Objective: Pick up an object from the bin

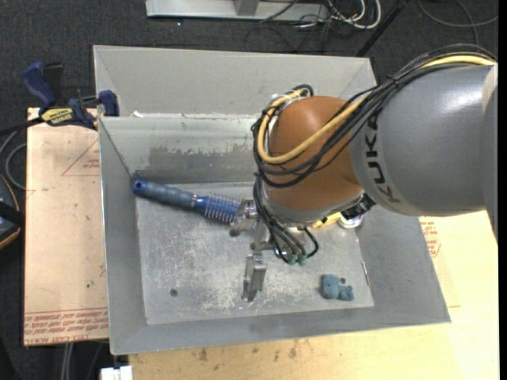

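Fingers point(254, 275) of the two-finger gripper point(252, 294) stood close together, tips down, with nothing between them. They pointed at bare floor in the middle of the bin, towards its front wall; whether the tips touched the metal could not be told.

Grey metal bin point(119, 212): sloping walls ran down to a flat, scuffed floor, so loose things would tend to settle low and within reach from above.

Grey KUKA arm point(444, 141): entered from the right, its wrist under a rounded orange cover point(309, 165) looped with yellow and black cables, which hid the back right part of the floor.

Blue brush with a long smooth handle and a ribbed, bristled head point(186, 199): lay flat and aslant across the back left of the floor, handle end near the left wall, head just beside the gripper's upper body, above and left of the tips.

Small blue-grey lumpy piece point(337, 288): lay alone near the front right corner, well apart from the brush and to the right of the tips.

Pale yellowish thing point(348, 221): partly shown under the cover's right edge; whether a bin thing or a part of the wrist could not be told.

Judgement: nothing was yet picked. The brush head was the nearest candidate, and the fingers would have to part before taking either thing.
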Robot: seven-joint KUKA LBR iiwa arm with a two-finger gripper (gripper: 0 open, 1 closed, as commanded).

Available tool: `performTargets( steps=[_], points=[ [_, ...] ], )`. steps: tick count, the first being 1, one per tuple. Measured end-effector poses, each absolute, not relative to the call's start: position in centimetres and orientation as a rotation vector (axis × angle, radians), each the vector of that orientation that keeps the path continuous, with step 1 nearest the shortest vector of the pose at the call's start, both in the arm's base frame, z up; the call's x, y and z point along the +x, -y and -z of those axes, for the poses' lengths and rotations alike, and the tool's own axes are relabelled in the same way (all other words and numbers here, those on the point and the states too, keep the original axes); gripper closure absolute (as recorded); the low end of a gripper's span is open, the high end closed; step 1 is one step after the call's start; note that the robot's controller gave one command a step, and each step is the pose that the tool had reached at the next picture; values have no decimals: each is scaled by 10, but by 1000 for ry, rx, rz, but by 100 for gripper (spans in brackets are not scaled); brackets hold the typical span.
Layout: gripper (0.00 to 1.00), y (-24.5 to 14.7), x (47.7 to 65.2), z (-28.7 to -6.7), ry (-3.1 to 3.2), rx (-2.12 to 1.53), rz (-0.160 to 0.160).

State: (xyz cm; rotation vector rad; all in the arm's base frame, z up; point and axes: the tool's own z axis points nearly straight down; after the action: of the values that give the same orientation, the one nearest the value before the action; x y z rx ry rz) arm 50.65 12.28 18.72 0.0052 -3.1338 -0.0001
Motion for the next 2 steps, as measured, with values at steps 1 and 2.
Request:
performTargets(
  steps=[1,2],
  points=[
    [0,-69,479,-123,3127,-198,-4],
    [0,-137,524,-114,3139,-218,8]
  ],
)
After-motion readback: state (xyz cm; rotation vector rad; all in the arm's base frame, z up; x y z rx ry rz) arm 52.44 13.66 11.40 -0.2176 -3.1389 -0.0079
